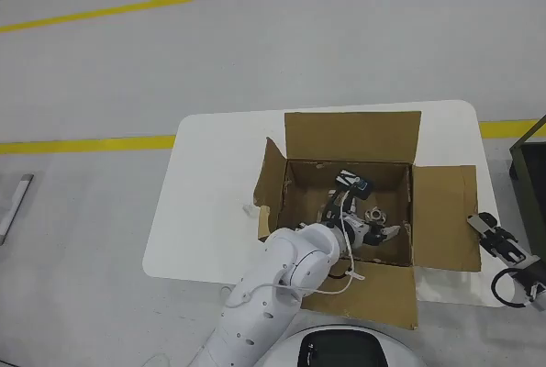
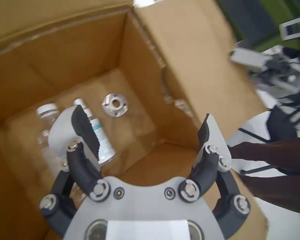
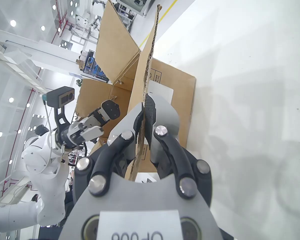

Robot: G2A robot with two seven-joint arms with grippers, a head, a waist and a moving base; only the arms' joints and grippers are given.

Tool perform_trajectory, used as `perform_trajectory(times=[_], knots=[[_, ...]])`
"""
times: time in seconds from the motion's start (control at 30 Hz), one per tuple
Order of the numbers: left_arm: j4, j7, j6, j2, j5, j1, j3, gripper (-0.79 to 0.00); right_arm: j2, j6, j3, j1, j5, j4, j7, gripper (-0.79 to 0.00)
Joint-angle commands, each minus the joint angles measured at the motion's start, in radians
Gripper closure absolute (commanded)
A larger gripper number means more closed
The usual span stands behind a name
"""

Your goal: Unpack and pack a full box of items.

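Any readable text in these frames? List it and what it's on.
White label behind the right gripper: upside down, cut by the picture's edge; no sure reading.
Bottle label in the box: teal print, too blurred.
Printed marks on the box's outer side: too small.

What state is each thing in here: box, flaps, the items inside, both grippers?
cardboard box: open, flaps folded outward.
right flap: spread out, edge pinched by the right gripper.
right gripper: shut on the right flap.
left gripper: open, empty, above the box floor.
clear bottle: capped, lying on the box floor.
small labelled bottle: capped, lying on its side.
metal flange: lying flat.
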Motion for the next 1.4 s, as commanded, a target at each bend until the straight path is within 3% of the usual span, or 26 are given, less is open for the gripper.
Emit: perform_trajectory(times=[0.0, 0.13, 0.8, 1.1, 1.37], knots=[[-0.007, -0.046, 0.012, 0.006, 0.062, 0.011, -0.011, -0.785, 0.000, 0.000, 0.000, 0.002, -0.002, -0.002, 0.001, 0.000], [-0.007, -0.063, 0.025, 0.015, 0.155, 0.019, -0.029, -0.785, -0.001, 0.001, 0.001, 0.003, -0.006, -0.006, 0.002, 0.000], [0.002, -0.035, 0.036, 0.015, 0.163, 0.028, -0.037, -0.785, -0.004, -0.017, -0.008, 0.009, -0.063, -0.002, -0.009, 0.000], [0.181, -0.214, 0.200, -0.018, 0.192, -0.110, -0.010, -0.785, -0.003, -0.028, -0.005, 0.025, -0.043, 0.014, 0.005, 0.000], [0.308, -0.269, 0.213, -0.050, 0.169, -0.197, 0.032, -0.785, -0.003, -0.034, 0.008, 0.032, -0.027, 0.022, 0.019, 0.000]])
